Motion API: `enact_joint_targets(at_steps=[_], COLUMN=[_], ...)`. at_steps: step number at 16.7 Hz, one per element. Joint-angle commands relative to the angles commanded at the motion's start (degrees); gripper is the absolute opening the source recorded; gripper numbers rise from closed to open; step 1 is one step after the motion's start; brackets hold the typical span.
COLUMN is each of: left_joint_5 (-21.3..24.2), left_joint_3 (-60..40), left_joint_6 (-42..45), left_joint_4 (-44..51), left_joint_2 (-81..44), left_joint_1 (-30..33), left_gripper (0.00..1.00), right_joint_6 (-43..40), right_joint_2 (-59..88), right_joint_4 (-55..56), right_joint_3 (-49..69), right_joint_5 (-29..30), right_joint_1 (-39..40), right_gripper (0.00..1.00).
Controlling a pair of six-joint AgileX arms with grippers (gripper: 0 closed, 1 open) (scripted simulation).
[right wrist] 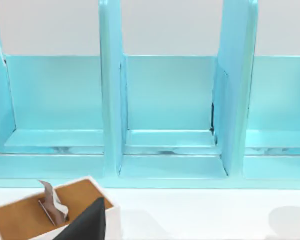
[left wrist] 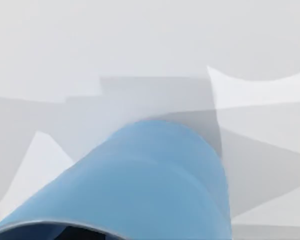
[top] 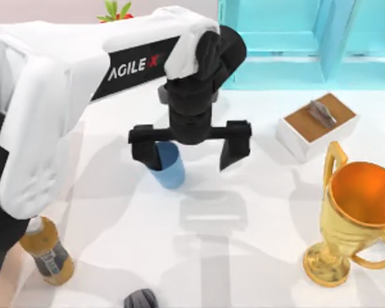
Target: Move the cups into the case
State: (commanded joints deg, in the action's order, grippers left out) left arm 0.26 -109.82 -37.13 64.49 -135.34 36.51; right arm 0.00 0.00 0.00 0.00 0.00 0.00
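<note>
A plain blue cup [top: 171, 167] stands on the white table, left of the middle. My left gripper [top: 189, 149] hangs over it, open wide. One black finger [top: 144, 151] overlaps the cup's rim, and the other finger [top: 235, 146] is well to the cup's right. The left wrist view looks down the blue cup's wall [left wrist: 155, 185] from close by. The case is at the back right. A dark fingertip [right wrist: 86, 222] of my right gripper shows in the right wrist view, near the white box.
A big gold trophy [top: 356, 212] stands at the front right. A white box with a brown top [top: 317, 125] lies behind it, below the turquoise case. An amber bottle [top: 48, 253] and a small dark object [top: 141, 299] are at the front left.
</note>
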Motion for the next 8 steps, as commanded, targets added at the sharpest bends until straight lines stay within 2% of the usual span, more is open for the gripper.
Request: enact_joint_targets(at_steps=[1,8], left_joint_5=[0.0,0.0], left_joint_3=[0.0,0.0], left_joint_6=[0.0,0.0], left_joint_4=[0.0,0.0], left_joint_2=[0.0,0.0], left_joint_1=[0.0,0.0], left_gripper=[1.00,0.47], right_joint_6=[0.0,0.0], right_joint_2=[0.0,0.0], right_joint_4=[0.0,0.0], right_joint_3=[0.0,0.0], right_joint_5=[0.0,0.0], right_joint_1=[0.0,0.0], right_gripper=[1.00,1.00])
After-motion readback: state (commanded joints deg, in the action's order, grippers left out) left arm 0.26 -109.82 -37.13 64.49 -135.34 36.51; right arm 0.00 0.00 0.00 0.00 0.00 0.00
